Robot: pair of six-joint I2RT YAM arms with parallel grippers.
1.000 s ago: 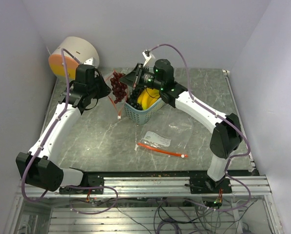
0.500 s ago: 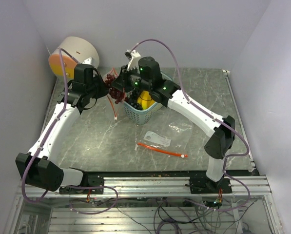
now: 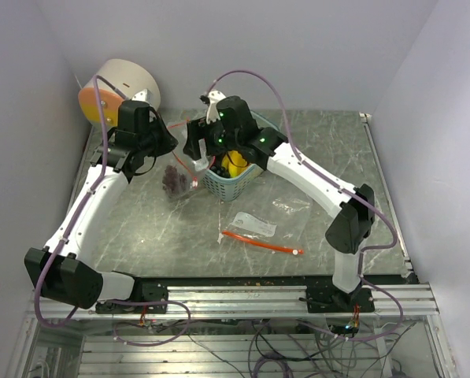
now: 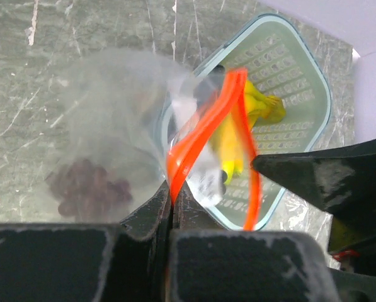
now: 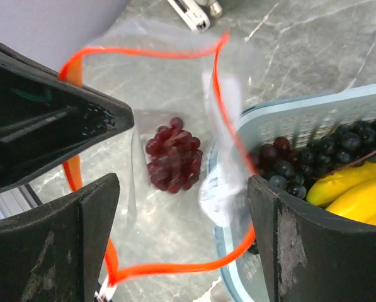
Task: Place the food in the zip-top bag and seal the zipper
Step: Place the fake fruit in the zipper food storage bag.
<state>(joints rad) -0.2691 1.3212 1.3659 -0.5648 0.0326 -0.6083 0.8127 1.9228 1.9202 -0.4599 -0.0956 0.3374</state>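
Red grapes (image 5: 172, 157) dropped into the bag (image 5: 175, 82); right tool (image 5: 181, 207) hangs spread above.

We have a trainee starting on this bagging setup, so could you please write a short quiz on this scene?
1. True or false: the red grapes lie inside the zip-top bag.
2. The left gripper is: A) open; B) shut on the bag's orange rim; C) shut on nothing.
3. Name the two foods lying in the basket.
Key: 1 true; 2 B; 3 bananas and dark grapes.
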